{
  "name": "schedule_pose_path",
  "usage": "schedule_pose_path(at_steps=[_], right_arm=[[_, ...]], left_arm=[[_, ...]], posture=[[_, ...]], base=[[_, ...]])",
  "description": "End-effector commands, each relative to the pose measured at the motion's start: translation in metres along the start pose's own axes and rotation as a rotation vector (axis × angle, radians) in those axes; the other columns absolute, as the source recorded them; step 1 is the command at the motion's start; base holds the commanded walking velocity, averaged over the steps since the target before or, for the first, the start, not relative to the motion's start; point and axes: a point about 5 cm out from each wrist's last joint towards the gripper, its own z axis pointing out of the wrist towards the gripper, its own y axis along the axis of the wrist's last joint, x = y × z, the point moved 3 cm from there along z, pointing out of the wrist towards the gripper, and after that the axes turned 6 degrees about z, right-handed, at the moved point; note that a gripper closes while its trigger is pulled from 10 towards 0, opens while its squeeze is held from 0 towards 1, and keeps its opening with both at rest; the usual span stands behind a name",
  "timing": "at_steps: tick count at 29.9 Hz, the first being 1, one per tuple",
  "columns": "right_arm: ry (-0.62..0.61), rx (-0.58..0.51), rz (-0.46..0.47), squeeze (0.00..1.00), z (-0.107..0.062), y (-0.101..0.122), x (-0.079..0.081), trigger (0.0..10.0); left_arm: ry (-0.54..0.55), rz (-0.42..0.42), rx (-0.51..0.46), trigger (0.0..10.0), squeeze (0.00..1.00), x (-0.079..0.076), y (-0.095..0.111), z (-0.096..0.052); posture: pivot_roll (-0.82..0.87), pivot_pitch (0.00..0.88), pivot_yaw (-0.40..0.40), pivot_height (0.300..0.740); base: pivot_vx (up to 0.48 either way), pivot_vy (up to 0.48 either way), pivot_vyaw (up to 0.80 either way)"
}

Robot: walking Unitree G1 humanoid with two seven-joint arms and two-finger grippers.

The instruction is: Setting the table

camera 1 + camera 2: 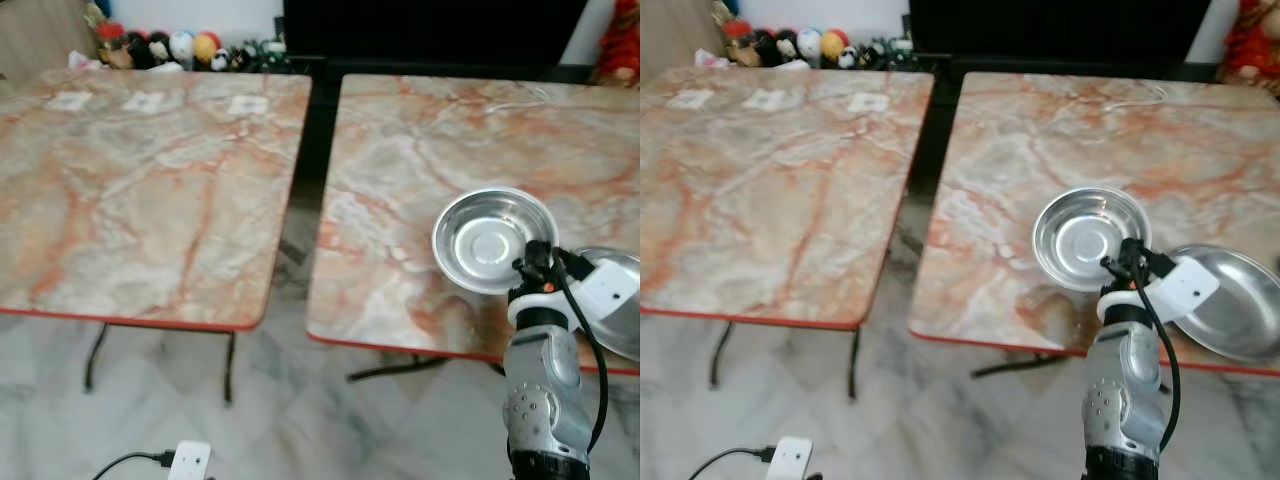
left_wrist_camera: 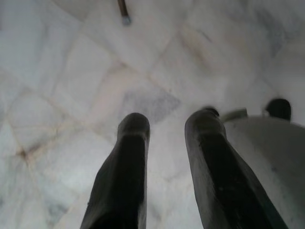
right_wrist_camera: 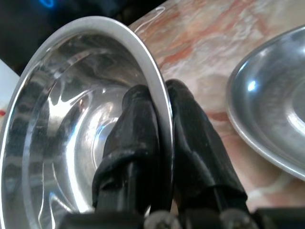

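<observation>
1. The right gripper (image 3: 159, 112) is pinched onto the rim of a steel bowl (image 1: 493, 240), one black finger inside the wall and one outside. In the left eye view the bowl sits at centre right of the frame, tilted toward the camera, over the near part of the right-hand marble table (image 1: 420, 150).

2. A second steel dish (image 1: 1238, 300) lies flat on that same table at the right edge of the frame, just beside the held bowl. I judge this to be the main hazard: lowering the bowl without shifting it leftward in the frame could clip that dish's rim.

3. To do the placing well, level the bowl first, so its base meets the marble flat rather than on one edge.

4. Keep it back from the red near edge of the table; the bowl hangs close to it now.

5. Release only once the base is seated, then draw the fingers up off the rim, since the inner finger could drag the bowl.

6. The left gripper (image 2: 164, 143) hangs idle over the pale tiled floor (image 2: 71, 71), fingers apart and holding nothing.

7. The left-hand table (image 1: 140, 180) fills the upper left of the frame.
</observation>
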Motion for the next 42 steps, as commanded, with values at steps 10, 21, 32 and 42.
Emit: schedule_pose_path(at_steps=[10,21,32,42], right_arm=[[-0.080,-0.198,-0.039,0.00,0.001,0.045,-0.012,10.0],[-0.207,-0.235,0.032,0.00,-0.009,0.052,-0.025,10.0],[-0.317,-0.142,0.112,0.00,-0.001,0.032,-0.037,10.0],[-0.458,-0.133,0.192,0.00,-0.002,0.021,-0.055,10.0]], left_arm=[[0.015,0.021,0.019,10.0,0.00,0.003,-0.005,-0.001],[0.012,0.035,0.017,10.0,0.00,0.005,-0.003,0.000],[0.013,0.034,0.018,10.0,0.00,0.006,-0.003,0.000],[0.014,0.036,0.016,10.0,0.00,0.007,-0.003,0.000]], posture=[[-0.03,0.131,0.002,0.740],[-0.04,0.127,0.014,0.740],[-0.03,0.128,0.015,0.740],[-0.02,0.135,0.017,0.740]], base=[[0.000,0.000,0.00],[0.000,0.000,0.00],[0.000,0.000,0.00],[0.000,0.000,0.00]])
